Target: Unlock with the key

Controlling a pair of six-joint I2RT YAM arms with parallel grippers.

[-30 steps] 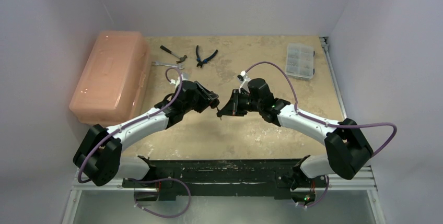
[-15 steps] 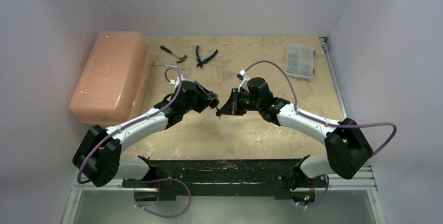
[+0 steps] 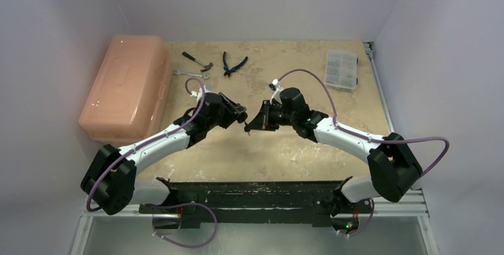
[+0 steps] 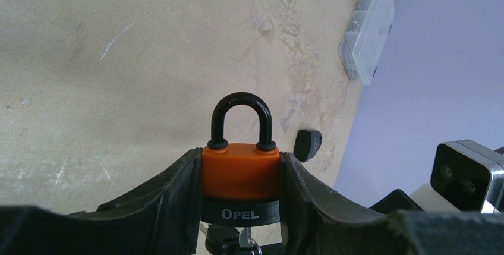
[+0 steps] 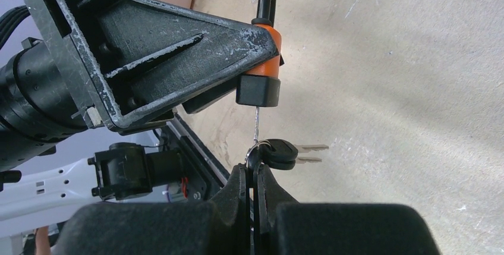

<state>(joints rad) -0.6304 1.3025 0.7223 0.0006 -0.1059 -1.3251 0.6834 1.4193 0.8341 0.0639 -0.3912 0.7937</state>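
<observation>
On the near side of the padlock (image 4: 241, 169), both arms reach from the table's (image 3: 279, 154) front edge and meet over its middle. At the padlock's left, the left gripper (image 3: 241, 115) has its jaws clamped on the orange body, the black shackle standing clear of the fingers. Directly under the padlock's black base, a key (image 5: 255, 125) meets the bottom with its thin blade. The right gripper (image 5: 254, 175) has its jaws pressed together on the key's head, and spare keys (image 5: 294, 151) hang beside it. Beyond the padlock lie pliers (image 3: 233, 63), a hammer (image 3: 197, 60) and a wrench (image 3: 189, 74). Far left of the padlock sits a peach toolbox (image 3: 125, 85), and far right a clear organizer (image 3: 342, 69).
</observation>
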